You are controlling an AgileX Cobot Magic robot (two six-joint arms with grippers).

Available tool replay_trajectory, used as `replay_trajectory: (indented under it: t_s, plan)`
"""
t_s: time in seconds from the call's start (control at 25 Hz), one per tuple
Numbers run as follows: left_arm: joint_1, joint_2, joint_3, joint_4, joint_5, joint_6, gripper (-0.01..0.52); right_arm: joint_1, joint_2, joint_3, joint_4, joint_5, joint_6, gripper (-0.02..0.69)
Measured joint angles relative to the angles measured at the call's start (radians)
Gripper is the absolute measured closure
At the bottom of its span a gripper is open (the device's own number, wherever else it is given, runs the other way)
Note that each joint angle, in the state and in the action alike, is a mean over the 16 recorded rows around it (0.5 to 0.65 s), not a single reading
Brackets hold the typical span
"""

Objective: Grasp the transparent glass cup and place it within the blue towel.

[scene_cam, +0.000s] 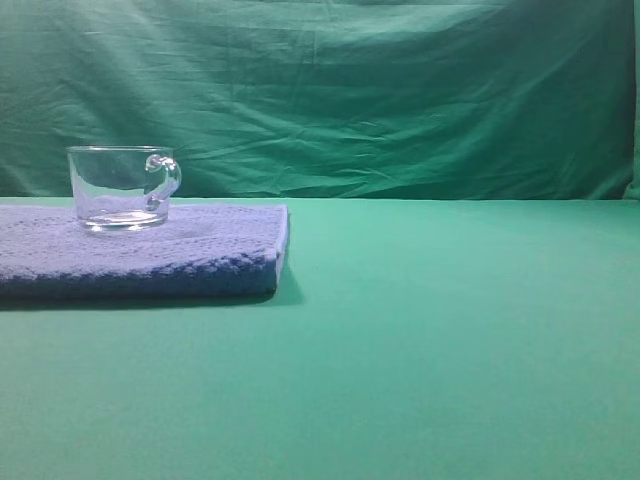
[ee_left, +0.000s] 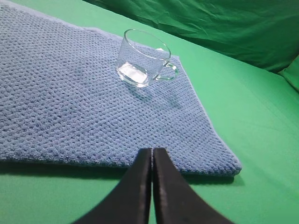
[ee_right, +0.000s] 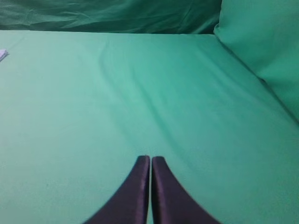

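The transparent glass cup [scene_cam: 122,188] stands upright on the blue towel [scene_cam: 200,255] at the left of the exterior high view, its handle pointing right. No arm shows in that view. From the left wrist, the cup [ee_left: 142,58] sits near the towel's far right corner, and the towel [ee_left: 70,107] fills most of the frame. My left gripper [ee_left: 152,151] is shut and empty, its tips over the towel's near edge, well short of the cup. My right gripper [ee_right: 150,159] is shut and empty above bare green cloth, with neither cup nor towel beside it.
Green cloth [scene_cam: 450,350] covers the table and a green backdrop [scene_cam: 400,90] hangs behind. The right wrist view shows a raised green fold [ee_right: 266,46] at the right and a small pale scrap [ee_right: 2,54] at the left edge.
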Motion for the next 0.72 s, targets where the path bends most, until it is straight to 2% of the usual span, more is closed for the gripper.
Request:
replay_trajectory:
  t_s: [0.72]
  plan:
    - [0.0,0.0,0.0,0.0,0.0,0.0,0.514,0.0,0.0,0.0,0.0,0.002,0.0,0.665]
